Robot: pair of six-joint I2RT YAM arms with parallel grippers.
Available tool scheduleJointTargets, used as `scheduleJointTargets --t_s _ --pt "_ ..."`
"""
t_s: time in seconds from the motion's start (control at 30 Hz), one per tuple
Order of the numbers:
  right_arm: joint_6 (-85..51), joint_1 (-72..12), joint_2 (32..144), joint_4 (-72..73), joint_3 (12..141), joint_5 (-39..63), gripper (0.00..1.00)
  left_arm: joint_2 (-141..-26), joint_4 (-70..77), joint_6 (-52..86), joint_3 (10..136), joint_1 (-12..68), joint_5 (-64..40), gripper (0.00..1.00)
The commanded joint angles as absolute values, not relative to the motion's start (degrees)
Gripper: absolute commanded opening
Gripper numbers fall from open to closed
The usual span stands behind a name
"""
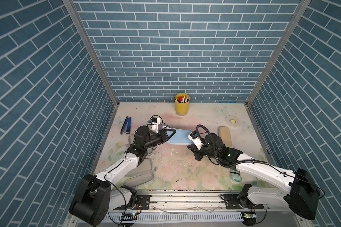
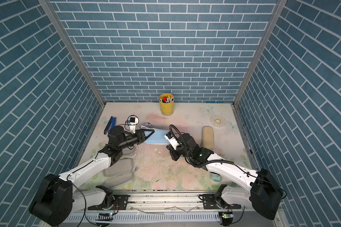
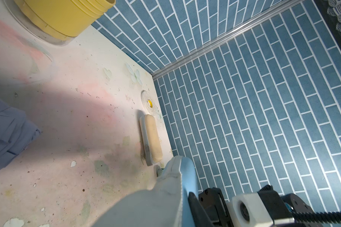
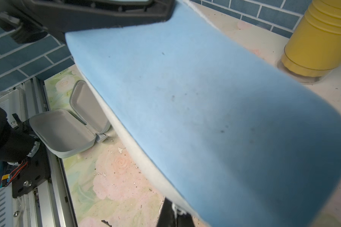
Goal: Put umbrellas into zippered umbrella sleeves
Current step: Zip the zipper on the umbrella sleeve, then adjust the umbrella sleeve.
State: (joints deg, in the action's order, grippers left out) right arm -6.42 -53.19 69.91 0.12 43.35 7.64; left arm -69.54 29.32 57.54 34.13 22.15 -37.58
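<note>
Clamping the left end of the light blue sleeve [image 1: 180, 137], the left gripper [image 1: 172, 133] had one black triangular finger lying over the blue shell, jaws closed on it. The left wrist view showed the sleeve's grey lining and blue outer side close up. The right gripper [image 1: 189, 147] sat at the sleeve's near-right edge with jaws together. In the right wrist view one finger [image 4: 168, 214] showed beside a small white bit at the sleeve's rim, and whether it pinched that bit could not be told. The sleeve lay between the two grippers, mid-table, long side roughly across. Whether its far end rested on the table [image 1: 185, 176] was unclear.

Just behind the left gripper a lilac umbrella [image 3: 6, 133] lay folded on the table. Right of the right arm, a tan sleeve [image 1: 225, 137] lay closed, with a clear tape roll [image 1: 233, 121] near it toward the back. A yellow pen cup [image 1: 182, 104] stood at the back wall, centre. A dark blue stapler [image 1: 126, 125] lay at the left edge. Front left, partly under the left arm, an open sleeve [image 1: 146, 169] lay with its grey inside up. A mint-green item [image 1: 235, 175] showed partly from under the right arm, too hidden to identify.
</note>
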Motion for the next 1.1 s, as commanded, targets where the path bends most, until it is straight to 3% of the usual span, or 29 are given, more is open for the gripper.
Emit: scheduleJointTargets --t_s 0.0,0.2,0.4,0.53,0.7,0.83,1.07 --pt "-9.53 -57.06 72.35 5.76 45.43 9.41 0.0 -70.92 34.97 56.58 34.54 23.53 -24.32 0.0" --pt "-17.9 -59.65 80.1 15.24 50.19 6.24 0.0 -77.55 47.99 61.57 30.82 32.39 -12.27 0.0" --pt "-30.17 -58.28 84.04 15.8 53.15 4.3 0.0 -83.69 61.24 68.2 27.71 34.49 -3.86 0.0" --pt "-44.54 -51.14 79.57 12.82 47.58 9.7 0.41 -81.57 62.4 68.4 25.63 34.28 5.35 0.01" --pt "-63.05 -43.44 76.33 24.23 38.89 14.59 0.68 -81.92 63.98 69.34 26.23 36.26 12.11 0.03" --pt "-69.38 -42.93 78.87 35.99 37.04 13.55 0.72 -83.95 67.03 71.67 26.53 40.26 17.46 0.04" --pt "-74.58 -42.4 85.88 50.95 36.52 11.92 0.7 -86.56 69.11 75.13 27.36 46.44 21.17 0.06"
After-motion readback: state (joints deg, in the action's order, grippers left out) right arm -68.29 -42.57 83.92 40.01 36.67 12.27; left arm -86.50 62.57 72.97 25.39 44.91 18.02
